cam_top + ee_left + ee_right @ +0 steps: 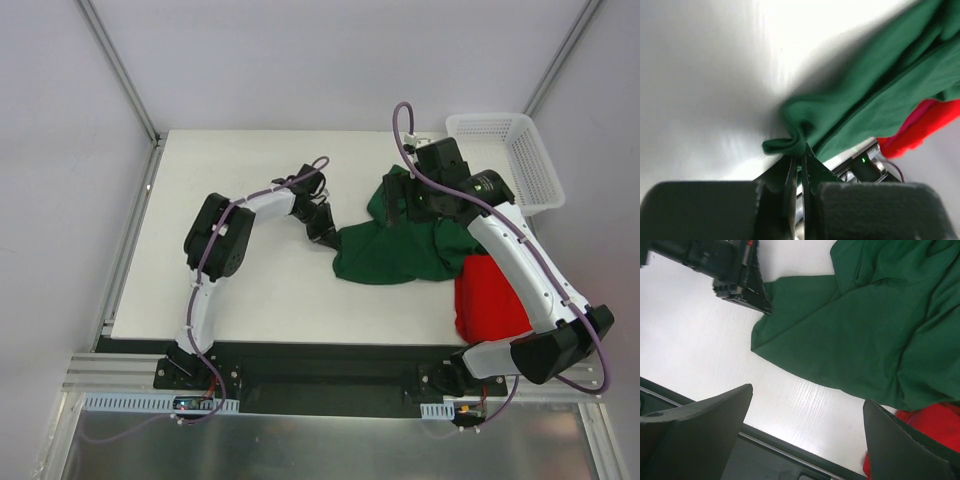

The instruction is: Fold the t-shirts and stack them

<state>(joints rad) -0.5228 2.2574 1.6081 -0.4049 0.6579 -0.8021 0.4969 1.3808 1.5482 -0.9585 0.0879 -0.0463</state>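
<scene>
A crumpled green t-shirt (395,245) lies at the table's middle right. My left gripper (322,233) is shut on its left corner; in the left wrist view the fingertips (801,157) pinch a bunched fold of the green t-shirt (875,100). A red t-shirt (488,298) lies folded at the near right, partly under the right arm, and shows as a red edge (927,125) behind the green cloth. My right gripper (405,195) hovers open above the shirt's far part. In the right wrist view the green t-shirt (865,330) spreads below the wide jaws, nothing between them.
A white plastic basket (510,155) stands at the far right corner. The table's black front rail (330,360) runs along the near edge. White table surface (230,170) lies to the left of the shirts.
</scene>
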